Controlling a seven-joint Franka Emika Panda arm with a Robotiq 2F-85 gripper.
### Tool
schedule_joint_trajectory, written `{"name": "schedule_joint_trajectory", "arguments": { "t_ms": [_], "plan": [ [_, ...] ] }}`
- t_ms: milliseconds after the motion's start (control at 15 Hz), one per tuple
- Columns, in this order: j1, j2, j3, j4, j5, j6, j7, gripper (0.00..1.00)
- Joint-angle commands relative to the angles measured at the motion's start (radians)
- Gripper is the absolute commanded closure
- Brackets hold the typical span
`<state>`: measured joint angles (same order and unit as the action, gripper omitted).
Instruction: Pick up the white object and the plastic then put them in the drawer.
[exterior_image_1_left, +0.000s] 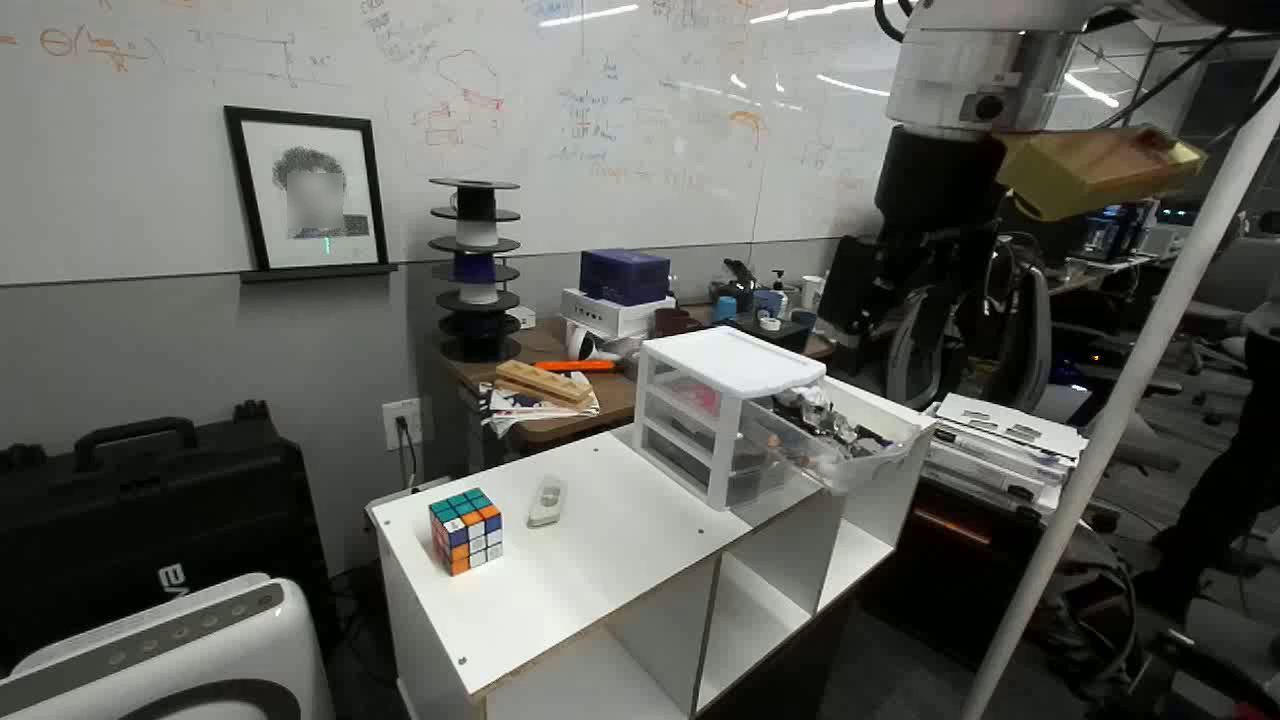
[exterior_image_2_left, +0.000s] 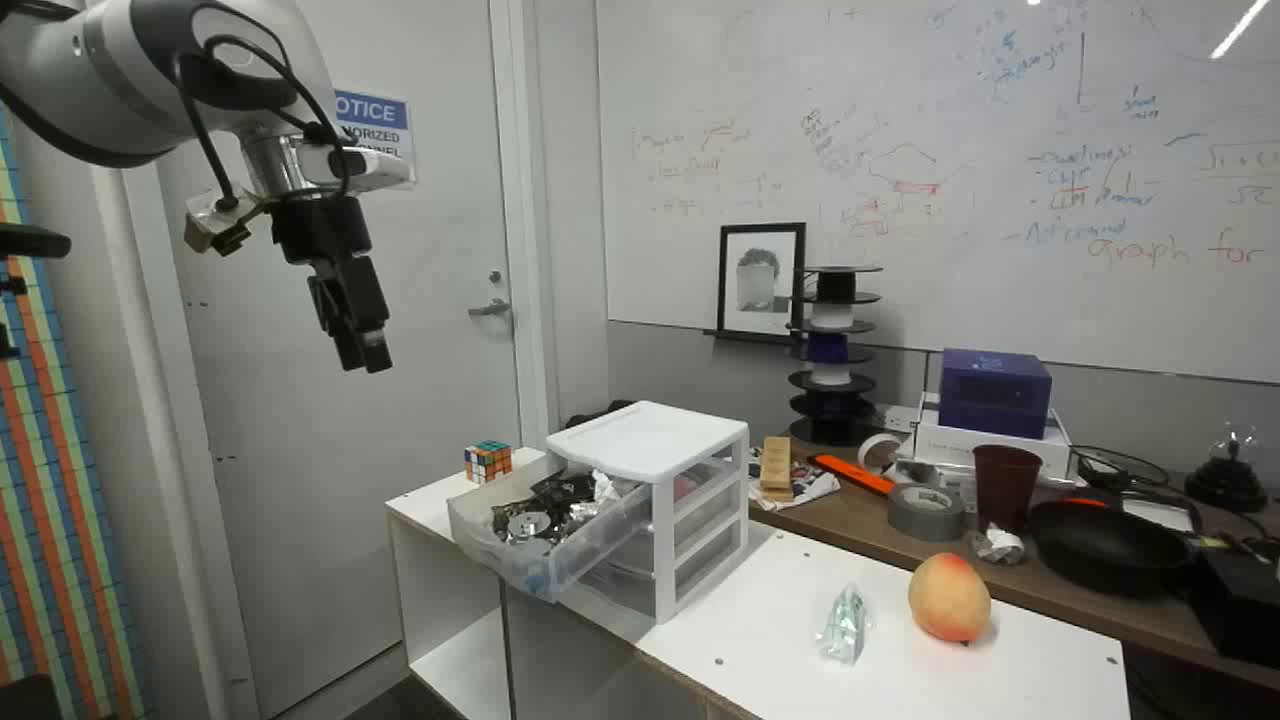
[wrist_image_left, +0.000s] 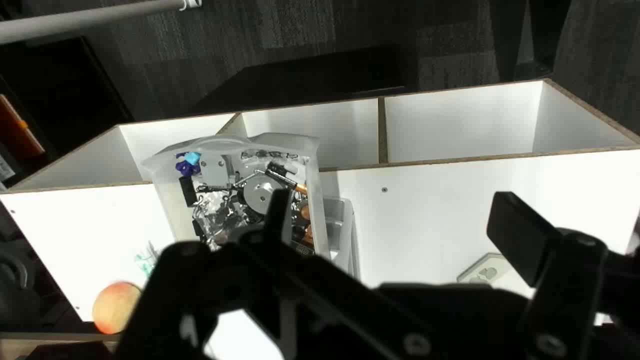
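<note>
Found drawer unit (exterior_image_2_left: 650, 440) standing on the white counter (exterior_image_1_left: 600, 560), with the drawer (wrist_image_left: 318, 215) pulled well out of it and holding small metal and dark parts (wrist_image_left: 262, 194). Noted gripper (wrist_image_left: 393, 222) raised well above the level of the drawer unit and apart from it; observed in the wrist view with fingers (wrist_image_left: 520, 237) spread wide and holding nothing. Located white object (exterior_image_1_left: 546, 505) on the counter to one side of the drawer unit, apart from it and outside the drawer. Recorded puzzle cube (exterior_image_1_left: 467, 532) on that same side, near the white object but farther from the drawer unit. Located plastic (exterior_image_2_left: 843, 628), see-through and crumpled, on the counter at the opposite side of the drawer unit. Recorded fruit (exterior_image_2_left: 948, 597), yellow and red, near the plastic and farther from the drawer unit. Noted stack of spools (exterior_image_1_left: 476, 280) behind the drawer unit in both exterior views.
</note>
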<state>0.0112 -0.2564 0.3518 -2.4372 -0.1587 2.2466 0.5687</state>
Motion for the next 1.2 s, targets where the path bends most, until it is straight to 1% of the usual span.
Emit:
{"name": "schedule_joint_trajectory", "arguments": {
  "t_ms": [0,1133],
  "plan": [
    [0.034,0.002,-0.033,0.007,-0.010,-0.004,0.007,0.00],
    [0.033,-0.003,-0.032,0.021,-0.010,-0.004,0.007,0.00]
  ]
}}
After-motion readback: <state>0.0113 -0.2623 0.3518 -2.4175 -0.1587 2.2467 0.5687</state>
